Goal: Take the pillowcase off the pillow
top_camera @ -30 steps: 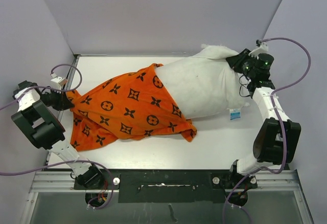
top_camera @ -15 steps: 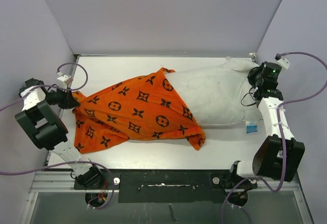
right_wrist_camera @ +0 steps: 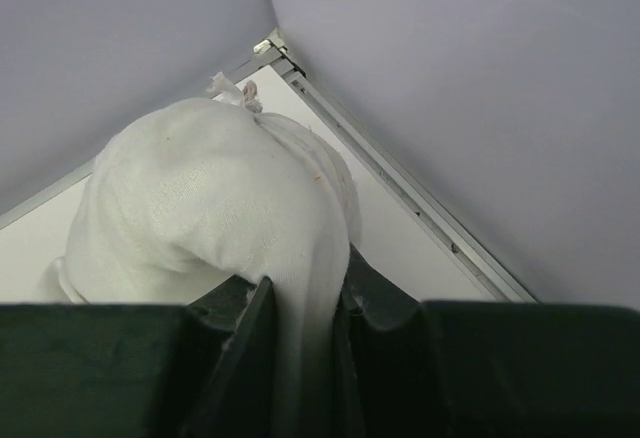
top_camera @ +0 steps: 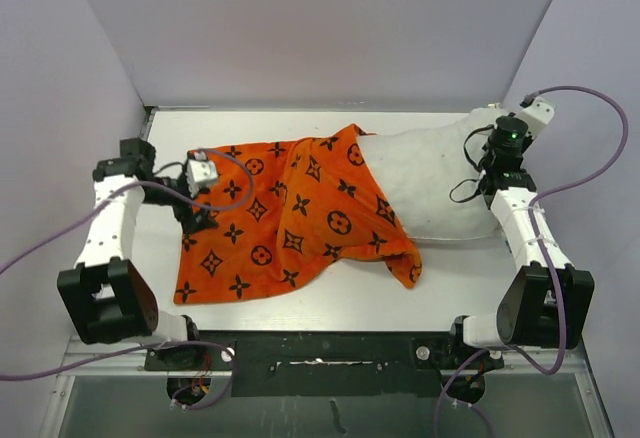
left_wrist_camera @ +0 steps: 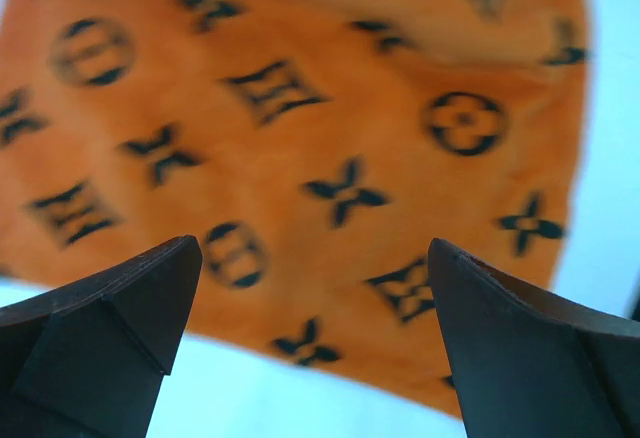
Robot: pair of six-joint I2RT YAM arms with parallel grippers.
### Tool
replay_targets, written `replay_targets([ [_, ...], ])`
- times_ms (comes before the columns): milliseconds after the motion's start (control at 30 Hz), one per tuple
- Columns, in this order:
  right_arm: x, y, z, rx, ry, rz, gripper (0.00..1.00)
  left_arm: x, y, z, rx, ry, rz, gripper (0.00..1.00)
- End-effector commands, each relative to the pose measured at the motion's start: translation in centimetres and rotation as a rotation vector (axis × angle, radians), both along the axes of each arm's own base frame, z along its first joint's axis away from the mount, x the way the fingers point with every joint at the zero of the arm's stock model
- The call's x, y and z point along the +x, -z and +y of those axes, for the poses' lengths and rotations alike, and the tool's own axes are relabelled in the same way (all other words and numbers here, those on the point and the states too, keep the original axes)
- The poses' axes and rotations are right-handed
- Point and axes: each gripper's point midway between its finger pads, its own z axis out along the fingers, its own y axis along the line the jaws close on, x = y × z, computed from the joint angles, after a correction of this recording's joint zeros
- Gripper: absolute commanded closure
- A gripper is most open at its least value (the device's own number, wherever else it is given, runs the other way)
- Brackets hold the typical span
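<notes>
The orange pillowcase (top_camera: 270, 223) with black motifs lies spread across the table's middle and left, and its right part covers the left end of the white pillow (top_camera: 435, 183). My left gripper (top_camera: 197, 216) hovers over the cloth's left part. In the left wrist view the left gripper (left_wrist_camera: 315, 288) is open, with nothing between its fingers and the pillowcase (left_wrist_camera: 300, 128) below. My right gripper (top_camera: 495, 155) is at the pillow's far right end. In the right wrist view it (right_wrist_camera: 300, 303) is shut on a fold of the pillow (right_wrist_camera: 200, 198).
Grey walls (top_camera: 300, 28) close in the table on the left, back and right. The right gripper is close to the back right corner (right_wrist_camera: 272, 43). Bare table top (top_camera: 330, 303) shows in front of the cloth. Cables (top_camera: 590, 168) trail off both arms.
My left gripper has let go of the pillowcase's left edge, opened and moved right over the cloth. The pillowcase now lies flatter and further right. The right gripper pulled the pillow rightward.
</notes>
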Motion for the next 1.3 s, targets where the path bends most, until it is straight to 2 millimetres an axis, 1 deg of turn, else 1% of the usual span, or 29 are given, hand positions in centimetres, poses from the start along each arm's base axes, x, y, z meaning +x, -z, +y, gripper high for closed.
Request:
replay_targets([
  [0,0.4,-2.7,0.8,-0.087,0.022,-0.079,1.00,-6.4,4.3,-3.8,0.043,0.194,0.088,0.02],
  [67,0.3,-2.2,1.6,-0.102,0.006,-0.062,1.00,-7.0,5.9,-5.1,0.043,0.204,0.099,0.02],
  [100,0.2,-1.8,1.9,-0.110,-0.001,-0.053,1.00,-6.7,6.6,-5.8,0.049,0.199,0.085,0.02],
  [133,-0.1,-1.5,2.2,-0.120,-0.005,-0.042,1.00,-6.8,7.3,-6.5,0.054,0.191,0.095,0.02],
  [267,-1.3,-0.3,3.1,-0.132,-0.015,-0.020,1.00,-8.1,10.4,-9.2,0.100,0.220,0.154,0.02],
  [367,-2.1,0.4,3.4,-0.142,-0.018,-0.002,1.00,-8.2,12.7,-10.6,0.148,0.223,0.177,0.02],
  [433,-2.6,0.7,3.6,-0.149,-0.022,0.007,1.00,-7.8,13.9,-11.1,0.182,0.213,0.179,0.02],
  [567,-3.1,1.3,3.8,-0.153,-0.031,0.027,1.00,-6.4,16.3,-10.9,0.259,0.193,0.153,0.02],
  [633,-2.9,1.1,3.9,-0.149,-0.040,0.024,1.00,-5.9,17.4,-10.5,0.310,0.192,0.145,0.02],
  [700,-2.3,0.6,4.2,-0.149,-0.064,0.021,1.00,-5.7,18.1,-10.1,0.345,0.187,0.148,0.02],
  [733,-1.9,0.3,4.5,-0.144,-0.081,0.020,1.00,-5.9,18.3,-9.8,0.362,0.185,0.159,0.11],
  [767,-1.4,0.0,4.7,-0.134,-0.102,0.012,1.00,-6.0,18.4,-9.6,0.378,0.181,0.174,0.22],
  [833,-0.3,-0.6,5.1,-0.096,-0.159,-0.003,1.00,-5.8,18.0,-8.9,0.416,0.162,0.191,0.49],
  [867,0.4,-0.9,5.2,-0.064,-0.186,-0.009,1.00,-5.3,17.6,-8.2,0.438,0.142,0.179,0.68],
  [900,1.2,-0.9,5.3,-0.028,-0.222,-0.007,1.00,-4.6,17.0,-7.4,0.452,0.122,0.154,0.93],
  [933,1.8,-1.1,5.4,0.016,-0.248,-0.008,1.00,-3.7,16.2,-6.4,0.458,0.092,0.124,1.00],
  [1000,2.9,-1.8,5.0,0.117,-0.279,-0.030,1.00,-1.9,14.0,-3.9,0.455,0.038,0.065,1.00],
  [1067,3.6,-3.2,4.7,0.156,-0.301,-0.072,1.00,0.4,11.1,-0.9,0.446,-0.033,-0.002,1.00],
  [1167,4.0,-5.8,4.0,0.136,-0.295,-0.127,1.00,4.0,6.0,4.5,0.418,-0.164,-0.121,1.00],
  [1200,4.0,-6.6,3.7,0.138,-0.287,-0.147,1.00,5.0,4.4,7.0,0.413,-0.230,-0.153,1.00],
  [1267,4.0,-8.1,3.0,0.159,-0.272,-0.200,1.00,6.6,1.2,10.5,0.398,-0.320,-0.218,1.00],
])
